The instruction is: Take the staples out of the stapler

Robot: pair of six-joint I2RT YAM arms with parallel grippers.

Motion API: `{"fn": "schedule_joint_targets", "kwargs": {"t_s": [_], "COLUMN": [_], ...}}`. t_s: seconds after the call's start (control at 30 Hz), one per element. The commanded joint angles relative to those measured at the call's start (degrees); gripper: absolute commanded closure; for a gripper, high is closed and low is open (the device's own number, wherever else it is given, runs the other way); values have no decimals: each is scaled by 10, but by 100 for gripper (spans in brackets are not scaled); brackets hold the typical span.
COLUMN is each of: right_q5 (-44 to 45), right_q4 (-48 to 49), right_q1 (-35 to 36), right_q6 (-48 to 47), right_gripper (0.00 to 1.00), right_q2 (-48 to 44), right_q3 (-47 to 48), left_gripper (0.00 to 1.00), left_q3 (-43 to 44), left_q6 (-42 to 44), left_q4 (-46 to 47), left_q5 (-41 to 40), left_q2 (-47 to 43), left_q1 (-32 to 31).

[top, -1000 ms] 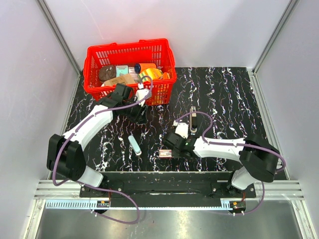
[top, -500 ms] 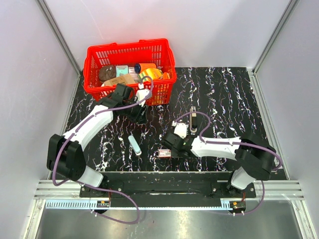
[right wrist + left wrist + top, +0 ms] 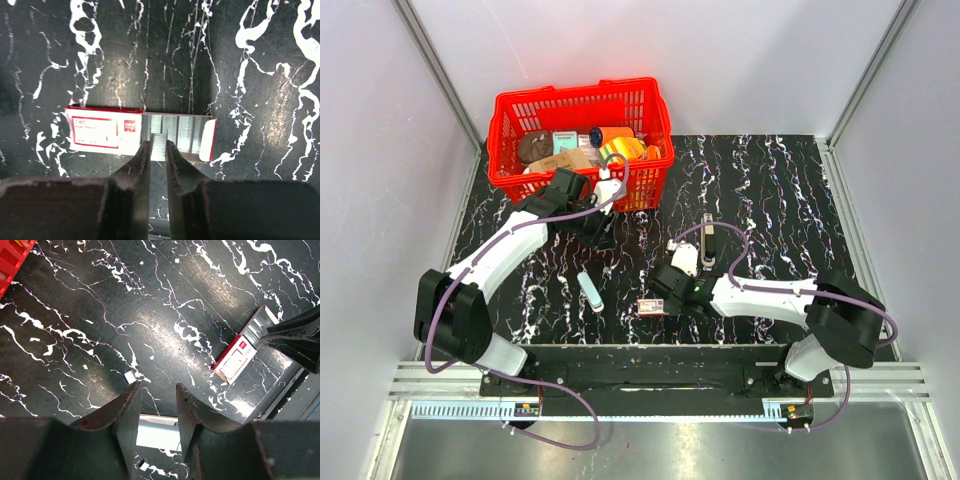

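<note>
The slim dark stapler [image 3: 707, 238] lies on the black marbled table behind my right arm, apart from both grippers. My right gripper [image 3: 658, 297] is over the small red-and-white staple box [image 3: 649, 306]. In the right wrist view the gripper [image 3: 158, 144] is shut on a short silvery strip of staples [image 3: 159, 139], held at the open box tray [image 3: 187, 134], which holds more staples. My left gripper [image 3: 601, 232] hovers open and empty near the basket. In its wrist view [image 3: 157, 387] a pale blue-white bar on the table shows between the jaws.
A red basket [image 3: 582, 103] with several items stands at the back left, close to my left gripper. A pale blue-white bar [image 3: 590, 291] lies on the table at front left and also shows in the left wrist view [image 3: 156, 432].
My right gripper shifted slightly left and then back over the staple box. The box moved a little with it. The left arm has not moved.
</note>
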Motion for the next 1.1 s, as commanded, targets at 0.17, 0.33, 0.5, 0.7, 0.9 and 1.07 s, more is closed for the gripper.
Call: {"fn": "schedule_joint_targets", "kwargs": {"t_s": [0.17,0.33,0.5,0.7,0.9,1.07], "right_q5": [12,13,13,15,15,15], "right_q4": [22,17,16,16,18,18], "right_q1": [5,5,5,5,5,5], "right_q6": [-5,-10,-16,-20,-25,-26], "right_gripper": [87,86,85,84,83,77], "right_q2": [6,27,36,36,39,43], "right_q3": [12,20,26,28,32,33], "left_gripper": [62,62,62,62,62,62], "left_q3": [-2,-4,-3,-4,-6,-6], "left_q6": [9,10,10,11,12,12], "left_q4": [11,12,12,12,12,12], "left_q5": [-5,-6,-4,-3,-3,-3], "left_q2": [-20,-19,-20,-20,-22,-21], "left_q1": [-4,-4,-4,-4,-4,-4]}}
